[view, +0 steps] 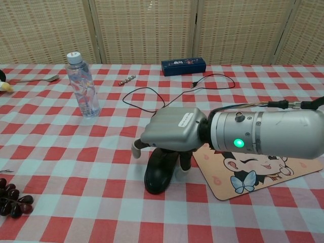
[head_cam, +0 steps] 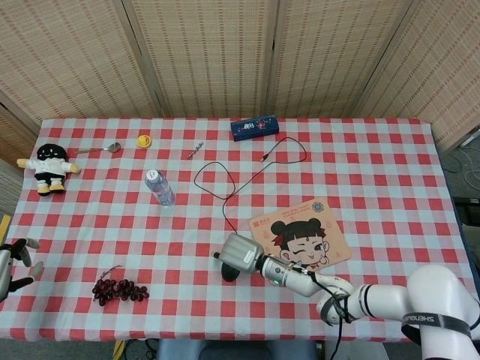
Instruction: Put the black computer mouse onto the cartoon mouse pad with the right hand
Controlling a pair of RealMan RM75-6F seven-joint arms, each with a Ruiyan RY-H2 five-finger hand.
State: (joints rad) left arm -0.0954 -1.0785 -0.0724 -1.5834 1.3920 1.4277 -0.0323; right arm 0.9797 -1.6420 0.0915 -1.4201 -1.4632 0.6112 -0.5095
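Observation:
The black computer mouse lies on the checked cloth just left of the cartoon mouse pad, its cable looping toward the back. My right hand hovers directly over it, palm down. Fingers hang along the mouse's left side, while the thumb stands at its right. I see no firm hold. In the head view the right hand covers most of the mouse, with the pad to its right. My left hand is at the table's left edge, fingers spread, holding nothing.
A water bottle stands at the back left and a blue box at the back centre. Grapes lie near the front left. A plush toy, a spoon and a small yellow object sit far left.

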